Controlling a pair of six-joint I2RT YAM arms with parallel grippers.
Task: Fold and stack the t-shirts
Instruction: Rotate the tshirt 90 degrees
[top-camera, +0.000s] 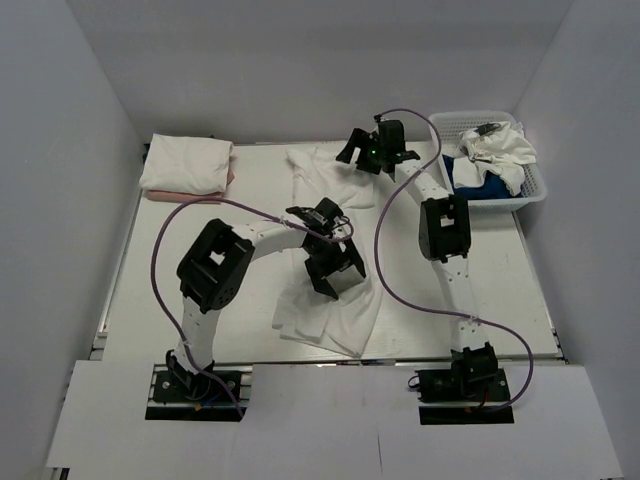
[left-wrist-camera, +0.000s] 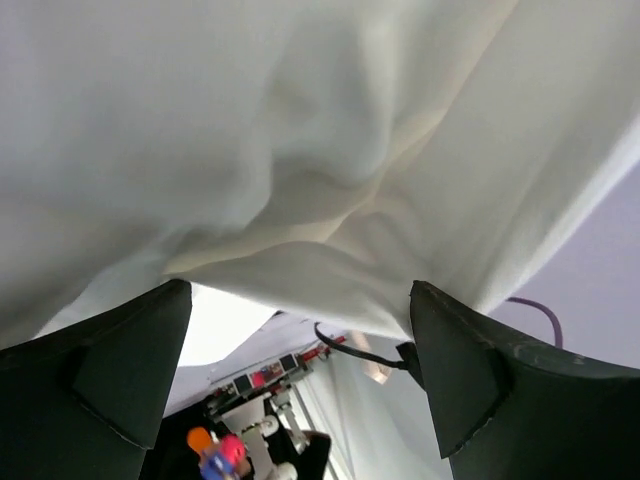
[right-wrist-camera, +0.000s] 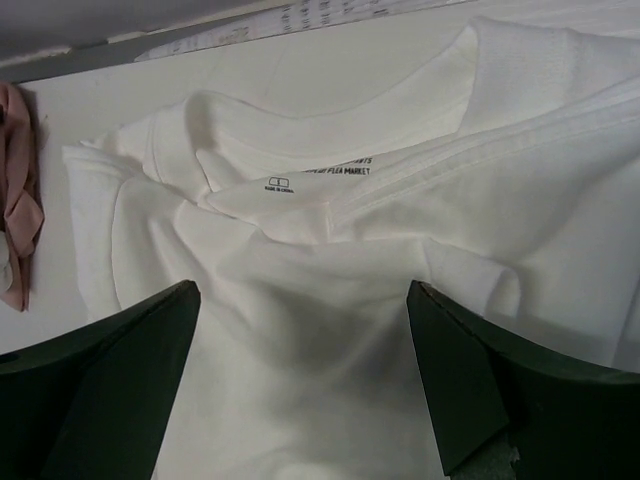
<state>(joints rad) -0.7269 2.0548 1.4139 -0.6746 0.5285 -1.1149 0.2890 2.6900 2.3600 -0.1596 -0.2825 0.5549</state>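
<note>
A white t-shirt (top-camera: 330, 322) lies rumpled and stretched out along the middle of the table, its collar end at the back. My left gripper (top-camera: 340, 278) is open above its middle; in the left wrist view (left-wrist-camera: 300, 300) white cloth (left-wrist-camera: 300, 130) fills the frame just past the spread fingers. My right gripper (top-camera: 378, 158) is open over the collar end; in the right wrist view (right-wrist-camera: 302, 300) the collar and its label (right-wrist-camera: 278, 185) lie just ahead of the fingers. A folded white shirt (top-camera: 185, 163) rests on a pink one at the back left.
A white basket (top-camera: 535, 180) at the back right holds crumpled white cloth (top-camera: 497, 150) and blue cloth (top-camera: 472, 185). The edge of the pink shirt (right-wrist-camera: 15, 190) shows at the left of the right wrist view. Purple cables loop over the table beside both arms.
</note>
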